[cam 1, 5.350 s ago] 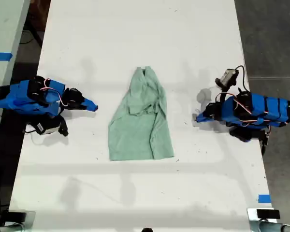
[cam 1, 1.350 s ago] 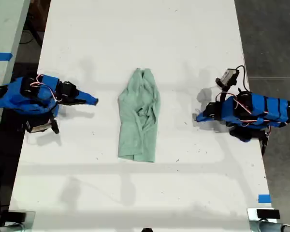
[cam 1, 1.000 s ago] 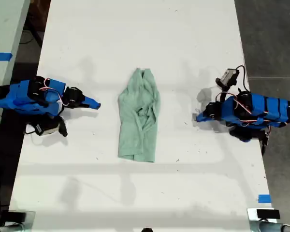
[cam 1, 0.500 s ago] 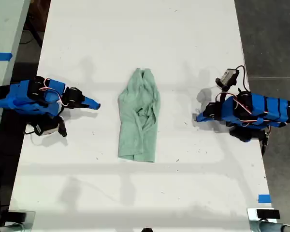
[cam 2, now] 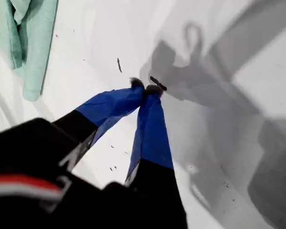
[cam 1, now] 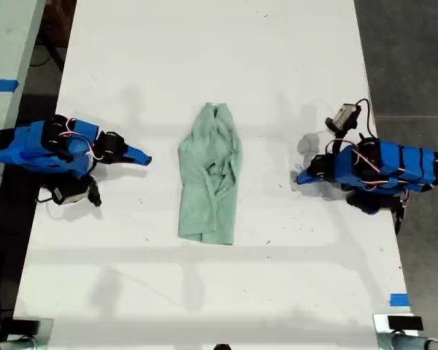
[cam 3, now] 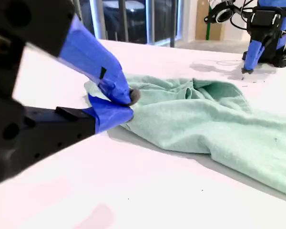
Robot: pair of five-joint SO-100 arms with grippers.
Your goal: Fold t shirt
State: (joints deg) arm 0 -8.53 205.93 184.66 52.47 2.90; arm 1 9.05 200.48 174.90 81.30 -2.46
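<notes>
Two pincers, both clenched on nothing, are seen either side of the t shirt (cam 1: 209, 179), which lies mid-table as a narrow strip with its collar end pointing at the table's far edge.

Going left to right in the exterior view, my second gripper (cam 1: 144, 157) is parked just off the shirt's long edge with its jaws pressed tip to tip. The cloth looks thin, limp and light, so it'll probably sag and bunch rather than hold a shape. The hem corners are probably the best places to pinch, then lifted low and laid toward the collar.

On the shirt's other side my first gripper (cam 1: 299, 177) is set a bit further off, tips together on the table (cam 1: 204, 58).

Plenty of bare top is left around the shirt, so there's no real edge worry.
</notes>
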